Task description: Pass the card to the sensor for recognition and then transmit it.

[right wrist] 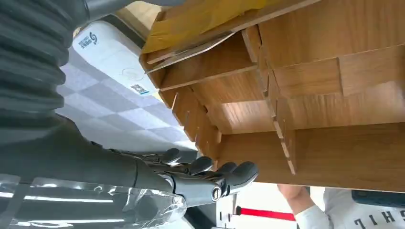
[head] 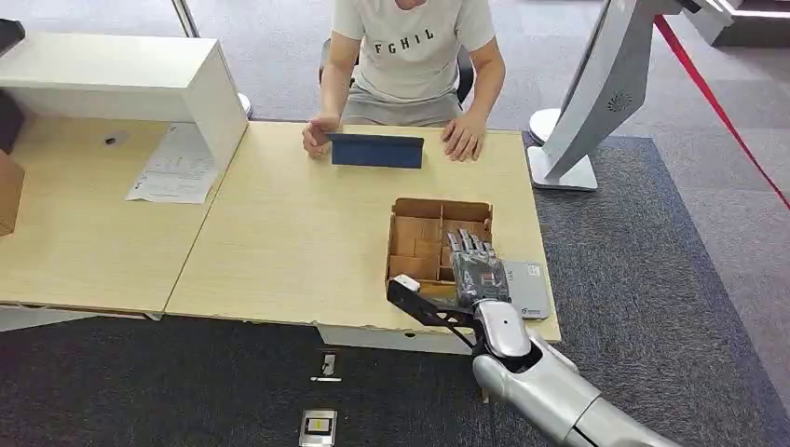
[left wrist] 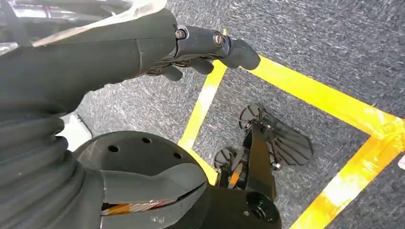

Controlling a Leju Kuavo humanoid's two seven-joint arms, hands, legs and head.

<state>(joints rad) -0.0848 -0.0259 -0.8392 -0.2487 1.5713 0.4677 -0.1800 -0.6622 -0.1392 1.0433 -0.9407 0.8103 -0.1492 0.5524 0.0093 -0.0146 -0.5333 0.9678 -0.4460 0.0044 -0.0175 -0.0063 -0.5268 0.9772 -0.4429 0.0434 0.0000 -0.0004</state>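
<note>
Right robot hand (head: 477,270) flat over the compartmented wooden box (head: 416,235) on the bench (head: 279,233), fingers extended and holding nothing, likely reaching for a card not discernible inside; grey sensor pad (head: 527,287) just beside; left robot hand (left wrist: 200,47) hanging, open, empty.

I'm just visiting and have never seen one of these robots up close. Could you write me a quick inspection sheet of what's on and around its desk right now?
Surface: light wooden table, joined to a second one on the left.
Job's things: divided wooden box; grey sensor pad beside it; card not seen.
Clutter: printed sheet, blue folder between a seated person's hands.
Hands: right hand open over the box, holding nothing; left hand hangs above the floor, fingers extended, nothing in it.
Cables: nothing seen.
Surroundings: dark carpet, yellow floor tape, red barrier strap.
</note>
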